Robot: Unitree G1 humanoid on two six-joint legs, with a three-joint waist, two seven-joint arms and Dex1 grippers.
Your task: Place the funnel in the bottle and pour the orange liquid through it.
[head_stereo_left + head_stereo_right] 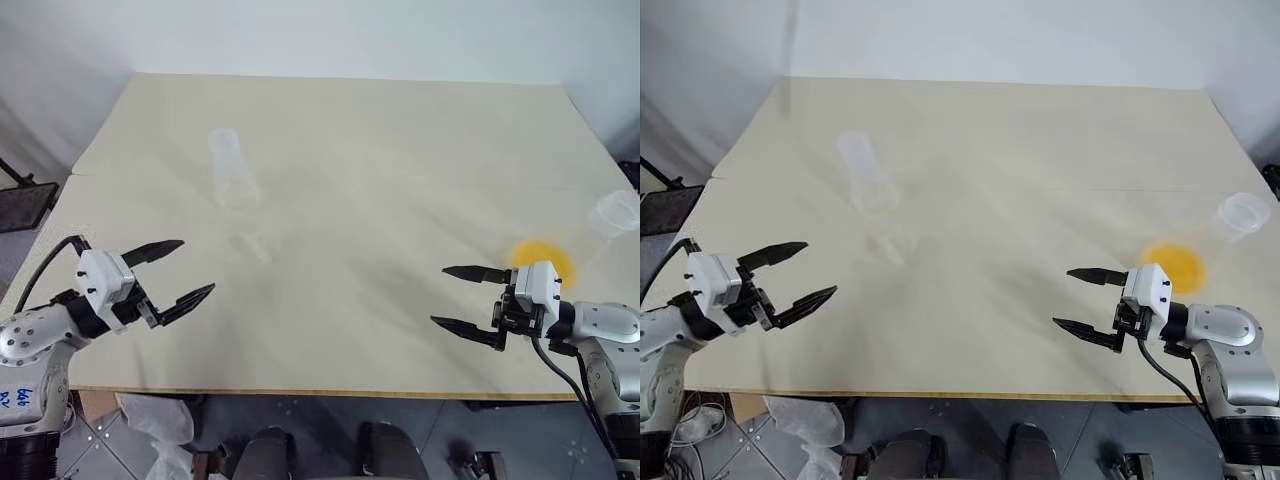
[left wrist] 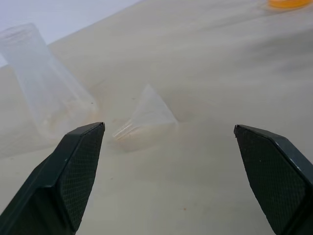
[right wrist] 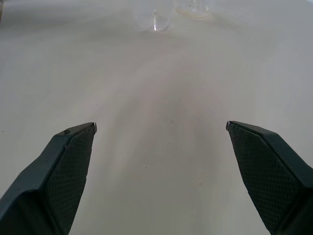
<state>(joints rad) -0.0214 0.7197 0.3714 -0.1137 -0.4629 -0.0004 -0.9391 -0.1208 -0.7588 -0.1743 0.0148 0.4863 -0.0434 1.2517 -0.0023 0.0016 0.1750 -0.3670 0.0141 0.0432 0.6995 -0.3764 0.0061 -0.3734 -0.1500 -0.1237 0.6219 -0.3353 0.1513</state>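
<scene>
I see a pale cream matte surface (image 1: 400, 170) filling most of the frame. In the upper left of centre stands the bottle (image 1: 232, 172), clear thin plastic, conical, wide base on the surface and narrow neck up. Just below it in the frame the funnel (image 1: 255, 243) lies on its side, faint and colourless. In the left wrist view its thin stem points toward the camera and its wide cone opens away, so the long axis lies flat on the surface. At the right edge a clear flask (image 1: 610, 222) lies tipped over, and the orange liquid (image 1: 546, 258) glows as a shallow bright pool in its wide part. My left hand (image 1: 172, 274) hangs at lower left, black textured fingers spread wide, gripping nothing. My right hand (image 1: 463, 297) sits at lower right beside the orange pool, likewise spread and empty.
</scene>
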